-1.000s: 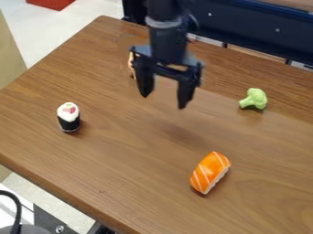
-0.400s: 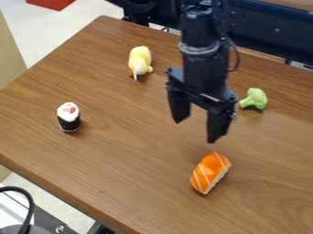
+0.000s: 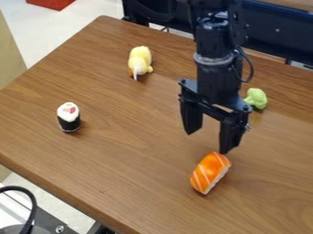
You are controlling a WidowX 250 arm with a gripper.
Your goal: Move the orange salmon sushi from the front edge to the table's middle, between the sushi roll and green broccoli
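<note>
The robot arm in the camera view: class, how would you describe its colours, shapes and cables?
The arm is black, with a pale grey ring around its rounded lower section and a thin dark cable looping beside it. The gripper is black too, with two blunt, blocky fingers below a wide crossbar.

a brown rectangular wood-grain table [image 3: 122, 151] carries four things. at far left-centre lies a pale yellow plush toy with a white pointed tip [image 3: 140, 61]; at left stands a black-and-white cylindrical sushi roll [image 3: 68, 117]; at far right, a light green broccoli floret [image 3: 257, 98]; at near right, an orange, white-striped nigiri piece [image 3: 209, 172], lying at a slant.
</note>
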